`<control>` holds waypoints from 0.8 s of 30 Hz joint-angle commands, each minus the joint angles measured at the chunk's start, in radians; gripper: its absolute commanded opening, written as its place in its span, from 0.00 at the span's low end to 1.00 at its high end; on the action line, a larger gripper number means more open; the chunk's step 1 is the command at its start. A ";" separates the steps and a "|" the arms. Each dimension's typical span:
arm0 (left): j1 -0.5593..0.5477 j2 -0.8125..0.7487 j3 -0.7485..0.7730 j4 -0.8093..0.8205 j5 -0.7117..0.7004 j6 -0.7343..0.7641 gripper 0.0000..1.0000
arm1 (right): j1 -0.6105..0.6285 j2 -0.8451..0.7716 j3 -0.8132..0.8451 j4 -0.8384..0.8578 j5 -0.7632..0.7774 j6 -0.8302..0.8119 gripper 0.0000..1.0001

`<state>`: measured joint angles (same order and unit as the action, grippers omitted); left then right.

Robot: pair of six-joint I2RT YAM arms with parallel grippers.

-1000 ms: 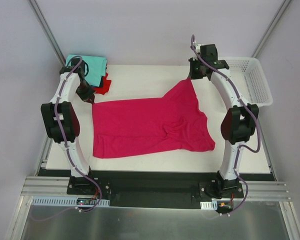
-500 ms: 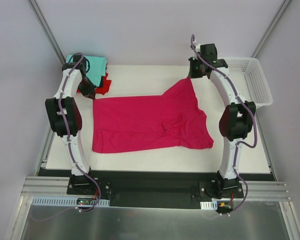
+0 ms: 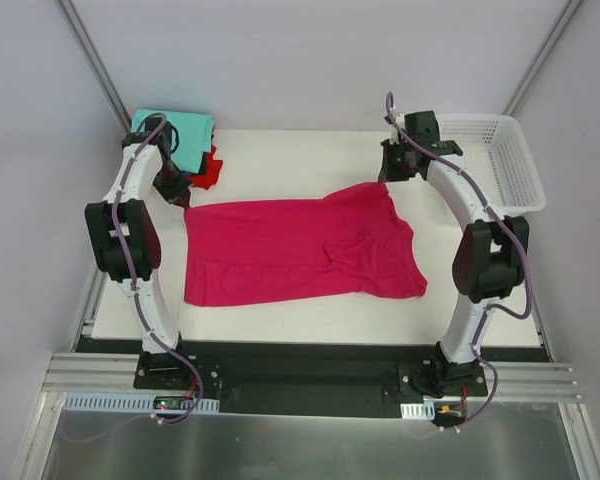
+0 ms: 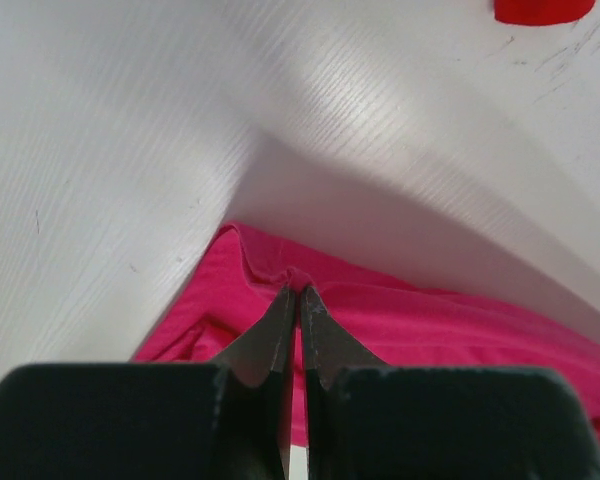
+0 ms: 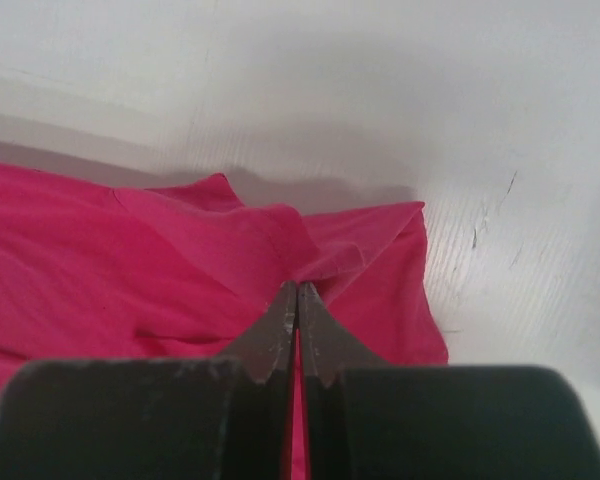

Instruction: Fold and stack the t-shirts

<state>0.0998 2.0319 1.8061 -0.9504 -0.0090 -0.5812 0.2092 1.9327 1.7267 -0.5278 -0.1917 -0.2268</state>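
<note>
The white surface (image 3: 290, 155) carried the magenta t-shirt (image 3: 280, 250) spread flat across its middle. Its long axis ran left to right, and it was creased toward the right end. A folded teal t-shirt (image 3: 192, 130) and red t-shirt (image 3: 210, 170) lay at the far-left corner. The left tool (image 3: 180, 196) was clenched on the magenta shirt's far-left corner, and the right tool (image 3: 387, 180) on its far-right corner.

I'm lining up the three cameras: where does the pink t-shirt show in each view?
Top external: pink t-shirt spread across the middle of the table.
Left wrist: pink t-shirt from bottom centre out to the right edge.
Right wrist: pink t-shirt left and centre, lower half.
Shared landmark: the white table under it.
</note>
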 commanded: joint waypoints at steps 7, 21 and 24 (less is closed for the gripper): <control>0.006 -0.167 -0.116 -0.014 -0.005 0.027 0.00 | -0.001 -0.222 -0.099 0.026 -0.002 0.024 0.01; 0.006 -0.272 -0.244 0.021 0.003 0.032 0.00 | 0.004 -0.403 -0.280 -0.003 0.032 0.030 0.01; 0.006 -0.291 -0.260 0.022 0.006 0.030 0.00 | 0.004 -0.428 -0.305 -0.015 0.041 0.034 0.01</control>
<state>0.0998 1.8141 1.5650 -0.9237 -0.0044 -0.5709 0.2100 1.5852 1.4395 -0.5297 -0.1757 -0.2089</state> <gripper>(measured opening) 0.008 0.015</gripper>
